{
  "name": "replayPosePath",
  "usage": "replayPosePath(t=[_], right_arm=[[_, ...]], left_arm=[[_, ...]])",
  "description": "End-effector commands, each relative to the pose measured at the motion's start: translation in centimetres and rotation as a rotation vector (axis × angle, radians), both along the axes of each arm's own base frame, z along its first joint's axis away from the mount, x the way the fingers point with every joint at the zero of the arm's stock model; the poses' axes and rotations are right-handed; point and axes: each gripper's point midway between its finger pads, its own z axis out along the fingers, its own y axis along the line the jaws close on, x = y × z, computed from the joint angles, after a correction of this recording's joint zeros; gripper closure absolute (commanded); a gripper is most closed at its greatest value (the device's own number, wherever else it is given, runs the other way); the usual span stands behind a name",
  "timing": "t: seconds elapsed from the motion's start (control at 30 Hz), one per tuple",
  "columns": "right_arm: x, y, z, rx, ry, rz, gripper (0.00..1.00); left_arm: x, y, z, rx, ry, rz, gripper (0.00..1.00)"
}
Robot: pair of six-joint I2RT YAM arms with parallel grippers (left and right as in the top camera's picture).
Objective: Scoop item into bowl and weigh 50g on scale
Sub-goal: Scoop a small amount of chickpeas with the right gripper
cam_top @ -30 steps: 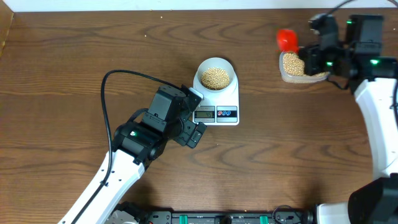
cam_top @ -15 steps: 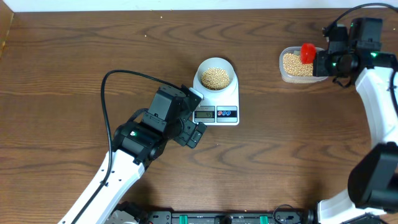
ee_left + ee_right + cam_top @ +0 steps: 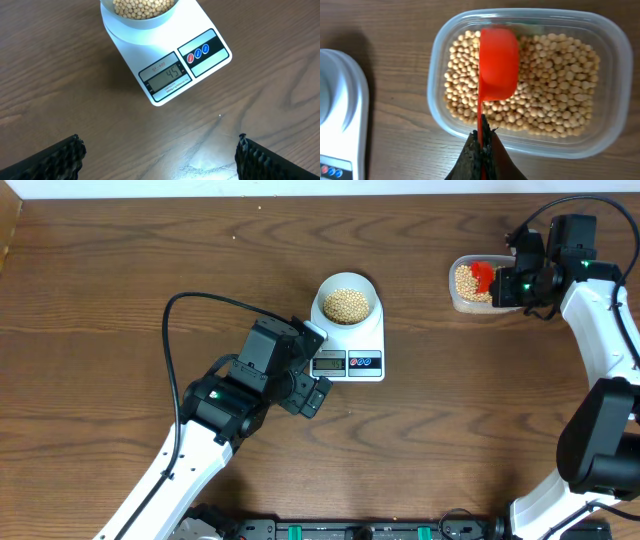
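The pale bowl (image 3: 322, 292) of tan beans (image 3: 347, 304) stands on the white scale (image 3: 372, 338). In the left wrist view the scale (image 3: 210, 62) reads 45, with the bowl (image 3: 140, 27) and its beans (image 3: 145, 6) at the top edge. My left gripper (image 3: 315, 395) is open and empty just in front of the scale, its fingers (image 3: 160, 160) spread over bare wood. My right gripper (image 3: 508, 280) is shut on the handle of a red scoop (image 3: 483, 275). The scoop (image 3: 497, 62) is turned on its side over the beans (image 3: 555, 90) in the tub.
The clear plastic tub (image 3: 462, 302) of beans sits at the far right of the table; its rim (image 3: 615, 100) fills the right wrist view. The scale's edge (image 3: 342, 110) shows at the left of that view. A black cable (image 3: 172, 350) loops over the left arm.
My right gripper has carried the red scoop rightward from the tub's left end to over the beans in the tub. The left arm, bowl and scale have not moved.
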Motion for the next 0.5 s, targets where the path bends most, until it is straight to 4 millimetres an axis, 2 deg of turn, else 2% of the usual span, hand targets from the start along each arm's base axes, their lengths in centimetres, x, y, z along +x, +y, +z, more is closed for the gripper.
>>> replayPosePath(t=[0.0,0.13,0.23,0.47], right_arm=[[0.1,1.4,0.0,0.093,0.003,0.036,0.99],[0.1,1.4,0.0,0.101,0.002,0.034,0.99],[0.0,0.5,0.2,0.124,-0.003,0.015,0.99],[-0.2,-1.0,2.3,0.329,-0.054,0.01,0.99]], left_arm=[[0.3,0.1,0.2,0.009,-0.013,-0.004,0.02],[0.3,0.1,0.2,0.009,-0.013,-0.004,0.02],[0.3,0.1,0.2,0.009,-0.013,-0.004,0.02],[0.3,0.1,0.2,0.009,-0.013,-0.004,0.02]])
